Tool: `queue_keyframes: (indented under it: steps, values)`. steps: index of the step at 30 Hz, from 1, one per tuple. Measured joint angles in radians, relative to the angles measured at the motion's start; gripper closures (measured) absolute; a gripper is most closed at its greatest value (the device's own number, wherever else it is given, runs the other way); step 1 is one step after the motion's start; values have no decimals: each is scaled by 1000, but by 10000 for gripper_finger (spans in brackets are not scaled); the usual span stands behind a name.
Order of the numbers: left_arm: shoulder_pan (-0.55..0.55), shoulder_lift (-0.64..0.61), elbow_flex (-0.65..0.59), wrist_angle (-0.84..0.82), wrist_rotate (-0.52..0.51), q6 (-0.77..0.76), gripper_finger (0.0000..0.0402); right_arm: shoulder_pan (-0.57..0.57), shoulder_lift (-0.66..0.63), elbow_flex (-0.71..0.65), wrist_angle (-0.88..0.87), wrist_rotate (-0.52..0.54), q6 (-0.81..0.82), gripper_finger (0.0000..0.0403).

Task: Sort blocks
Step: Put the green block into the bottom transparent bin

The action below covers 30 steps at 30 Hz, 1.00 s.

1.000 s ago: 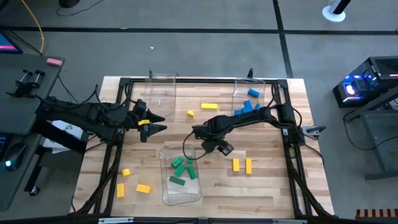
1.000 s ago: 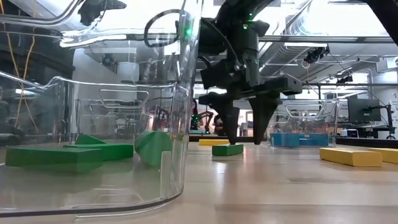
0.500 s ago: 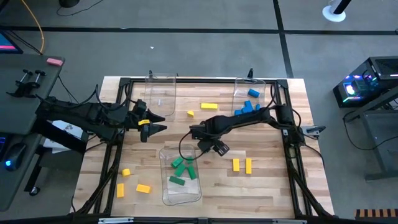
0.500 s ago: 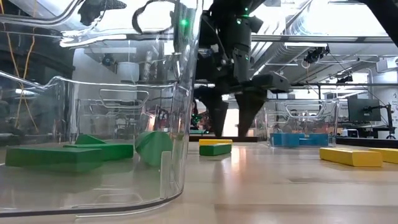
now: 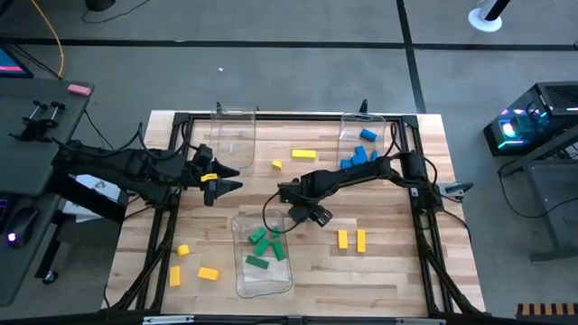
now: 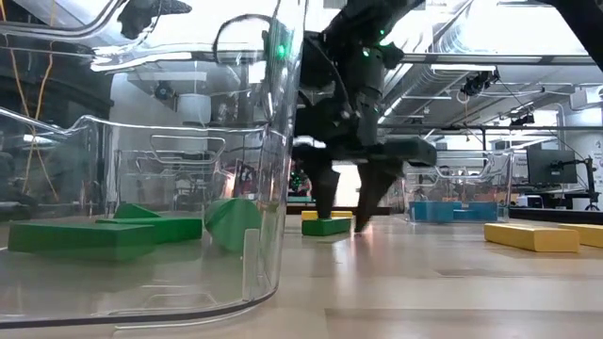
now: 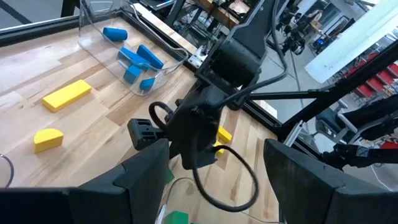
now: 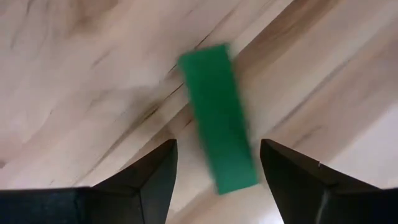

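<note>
- Right gripper [image 8: 214,180] low over table centre, jaws apart and empty, one finger each side of green bar [image 8: 219,116]; straddling it the way a pick-up begins, though not yet touching.
- Seen level across the table [image 6: 344,221], fingertips almost down at the wood, green bar [image 6: 326,226] lying flat between them; likely placed so closing pinches its narrow width.
- Green bar alone on bare wood just far-right of near bin [image 5: 264,257]; probably the last green one out, bound for that bin with other greens [image 5: 263,241].
- Near bin holds greens only; far-right bin [image 5: 361,144] holds blues [image 5: 358,157]; far-left bin [image 5: 233,140] looks empty, presumably kept for yellows.
- Yellows scattered yet: one bar [image 5: 303,154] and a small piece [image 5: 276,164] far of centre, a pair [image 5: 351,239] right of centre, three [image 5: 191,267] at near left.
- Left gripper [image 5: 228,180] parked at table's left, fingers spread; something yellow [image 5: 209,178] at its wrist, whether block or fitting cannot tell; nothing seen between the fingers.
- Left arm held back, seemingly to leave the middle free for the right arm's reach.
</note>
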Motion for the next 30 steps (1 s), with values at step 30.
queue_keyframes:
  steps: [30]
  values:
    - [1, 0, 0, 6, -3, 9, 154, 43, -308, -33, 122, -35, 605, 302]
